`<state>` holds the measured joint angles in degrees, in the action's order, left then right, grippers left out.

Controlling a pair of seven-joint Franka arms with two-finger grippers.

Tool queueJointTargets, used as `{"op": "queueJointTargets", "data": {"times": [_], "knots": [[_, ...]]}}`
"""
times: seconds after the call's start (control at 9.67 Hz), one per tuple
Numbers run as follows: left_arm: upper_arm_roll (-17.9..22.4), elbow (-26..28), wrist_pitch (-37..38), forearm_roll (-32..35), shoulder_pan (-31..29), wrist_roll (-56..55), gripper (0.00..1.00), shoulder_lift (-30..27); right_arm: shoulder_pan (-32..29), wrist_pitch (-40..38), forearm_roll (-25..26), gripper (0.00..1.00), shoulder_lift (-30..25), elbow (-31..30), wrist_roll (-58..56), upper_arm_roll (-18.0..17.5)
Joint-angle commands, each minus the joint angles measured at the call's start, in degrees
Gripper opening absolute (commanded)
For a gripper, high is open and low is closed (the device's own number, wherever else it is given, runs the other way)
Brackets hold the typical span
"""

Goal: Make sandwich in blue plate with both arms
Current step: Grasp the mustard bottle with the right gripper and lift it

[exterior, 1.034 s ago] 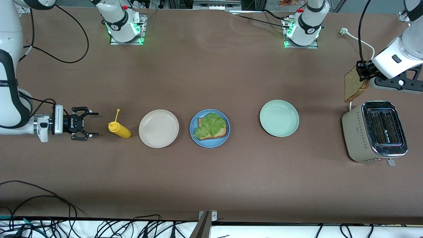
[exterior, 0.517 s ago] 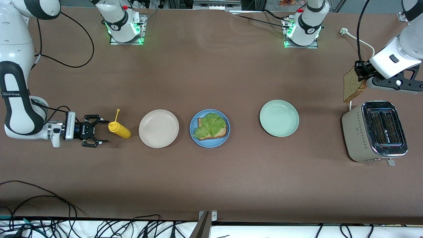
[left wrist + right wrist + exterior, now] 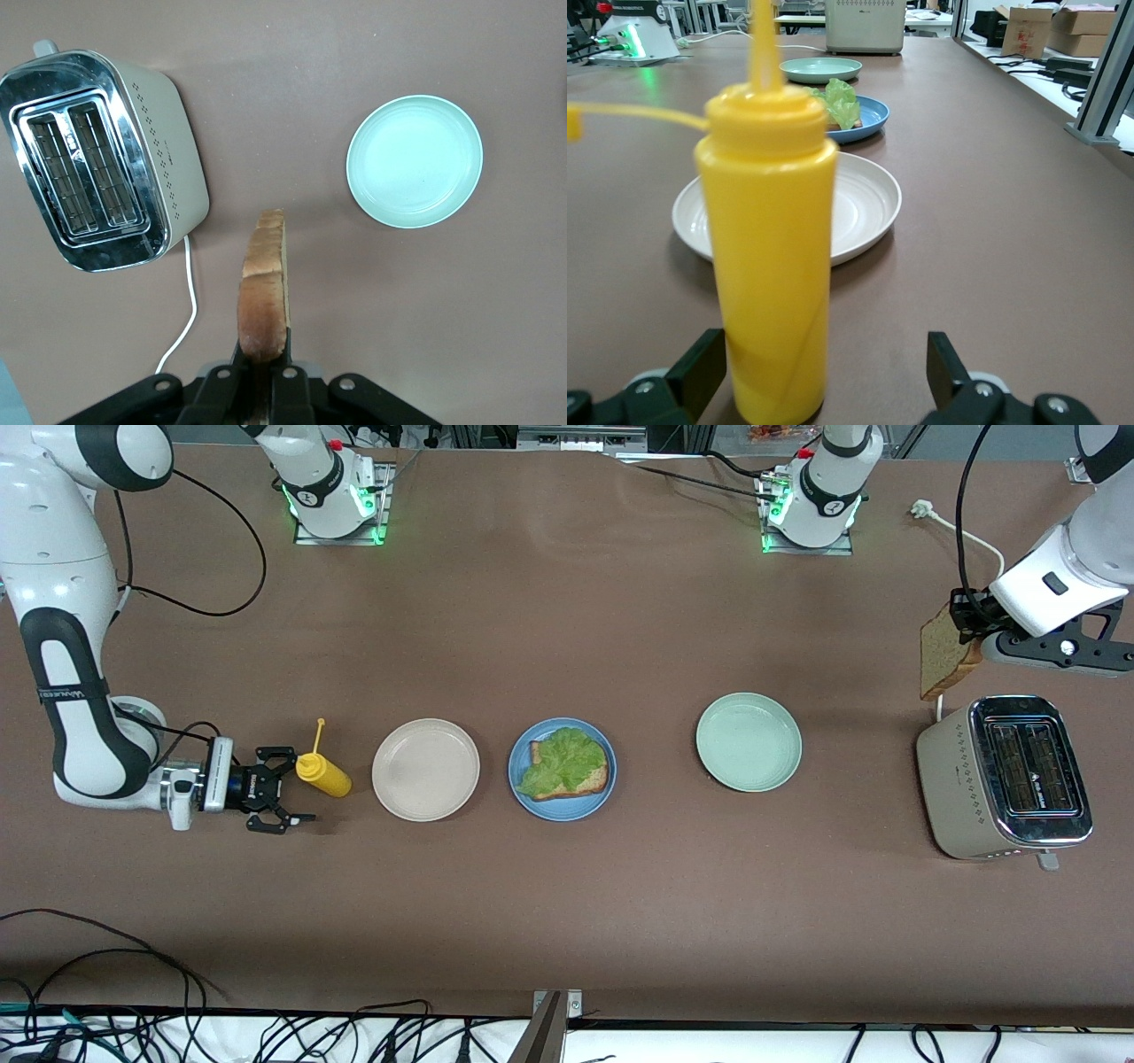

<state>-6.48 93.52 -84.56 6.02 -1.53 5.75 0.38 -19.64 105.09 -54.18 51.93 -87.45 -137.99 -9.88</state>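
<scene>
On the worktop [image 3: 567,886], the blue plate [image 3: 562,809] carries one bread slice [image 3: 585,781] largely hidden under the lettuce leaf [image 3: 562,758]; only its crust edges show. Toward the left arm's end from the blue plate, the left gripper [image 3: 961,623] hangs beside the toaster [image 3: 1004,777], jaws clamped on a second bread slice [image 3: 263,297], whose gripped end is hidden. Toward the right arm's end, the right gripper [image 3: 282,788] has its jaws spread wide beside the yellow squeeze bottle [image 3: 767,257], not gripping it.

Robotics lab, bolted arm bases [image 3: 335,491], cable tangle [image 3: 266,1036], cardboard boxes [image 3: 1028,31]
</scene>
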Motion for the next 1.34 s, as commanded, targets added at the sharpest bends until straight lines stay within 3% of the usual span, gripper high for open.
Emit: {"op": "queueJointTargets", "data": {"times": [0.0,0.21,0.41,0.52,0.62,0.72,0.83,0.93,1.03,1.24], "knots": [[-0.02,0.26,-0.61,1.45,0.39,-0.65,0.0,-0.29,1.18,2.13,-2.07,1.0,1.5,1.58,-0.87,-0.84],[0.07,0.26,-0.61,1.37,0.39,-0.65,0.0,-0.2,1.36,2.4,-2.42,1.0,1.42,1.4,-0.87,-0.84],[0.07,0.09,-0.61,1.37,0.39,-0.65,0.0,-0.2,1.88,3.62,-2.42,0.7,1.42,0.53,-0.96,-0.93],[0.07,0.09,-0.61,1.37,0.39,-0.57,0.0,-0.2,1.89,4.15,-2.51,0.73,1.42,-0.26,-1.31,-0.93],[0.07,0.09,-0.61,1.37,0.39,-0.57,0.0,-0.2,1.89,4.42,-2.6,0.84,1.42,-1.22,-1.4,-1.01],[0.07,0.09,-0.61,1.37,0.39,-0.57,0.0,-0.2,1.89,5.2,-2.68,0.79,1.42,-1.93,-2.53,-1.01],[0.07,0.09,-0.61,1.37,0.39,-0.57,0.0,-0.2,1.8,6.08,-2.68,0.55,1.42,-2.11,-3.67,-2.23],[0.07,0.09,-0.61,1.37,0.39,-0.57,0.0,-0.2,1.71,6.35,-2.68,0.22,1.42,-2.11,-3.77,-2.33],[0.07,0.09,-0.61,1.37,0.39,-0.57,0.0,-0.2,1.8,6.44,-2.68,0.0,1.24,-1.94,-3.69,-2.85],[0.07,0.0,-0.61,1.45,0.39,-0.57,0.0,-0.2,1.97,6.35,-2.25,0.0,0.8,-1.67,-0.8,-2.95]]}}
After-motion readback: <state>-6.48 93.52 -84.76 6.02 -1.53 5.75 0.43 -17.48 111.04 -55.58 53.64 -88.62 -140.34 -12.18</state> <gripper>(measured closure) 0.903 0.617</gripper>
